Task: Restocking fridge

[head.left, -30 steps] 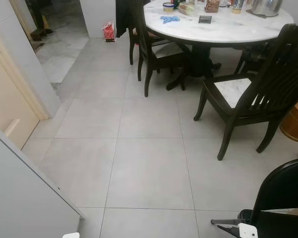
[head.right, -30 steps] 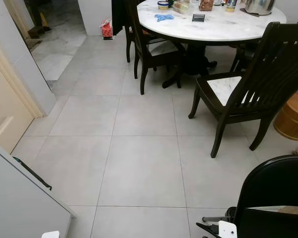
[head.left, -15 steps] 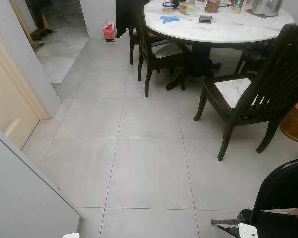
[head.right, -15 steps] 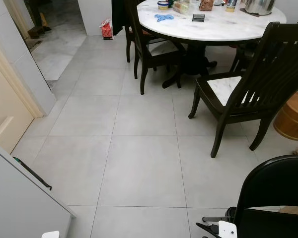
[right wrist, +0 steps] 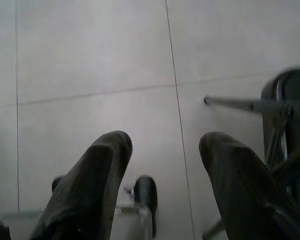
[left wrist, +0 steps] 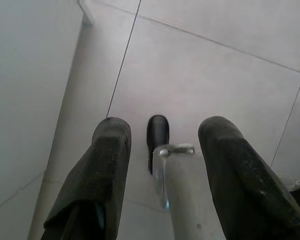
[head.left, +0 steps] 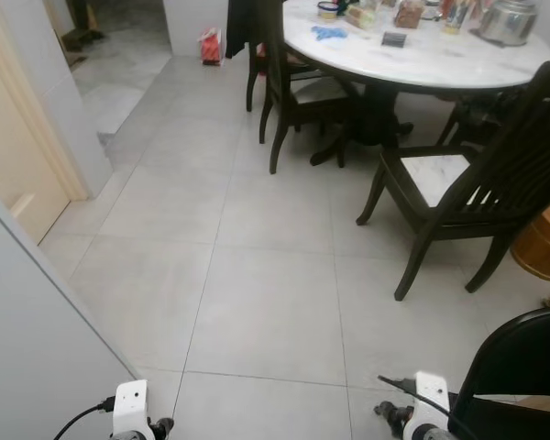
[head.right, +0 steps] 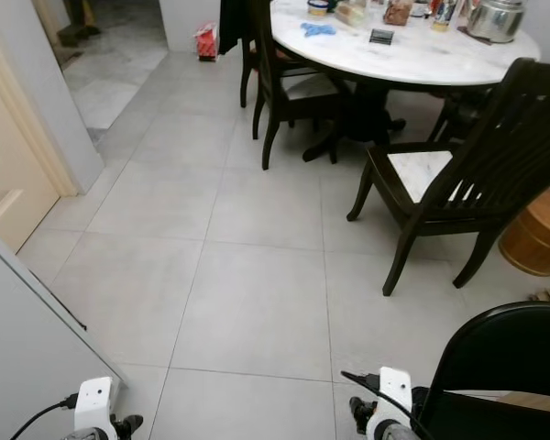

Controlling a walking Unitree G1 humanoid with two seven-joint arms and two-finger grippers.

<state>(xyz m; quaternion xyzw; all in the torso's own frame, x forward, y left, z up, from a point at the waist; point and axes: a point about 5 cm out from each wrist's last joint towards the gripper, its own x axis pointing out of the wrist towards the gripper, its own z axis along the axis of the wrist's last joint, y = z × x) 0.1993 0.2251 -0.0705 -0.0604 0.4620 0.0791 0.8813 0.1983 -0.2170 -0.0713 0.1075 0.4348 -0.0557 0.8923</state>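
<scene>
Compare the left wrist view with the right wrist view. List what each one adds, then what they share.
Left wrist view: a plain white panel runs along one side of the left gripper.

Right wrist view: a black chair with a thin metal leg stands beside the right gripper.

Shared: grey tiled floor with grout lines, two black fingers spread apart and holding nothing, and a black foot of the robot below them.
</scene>
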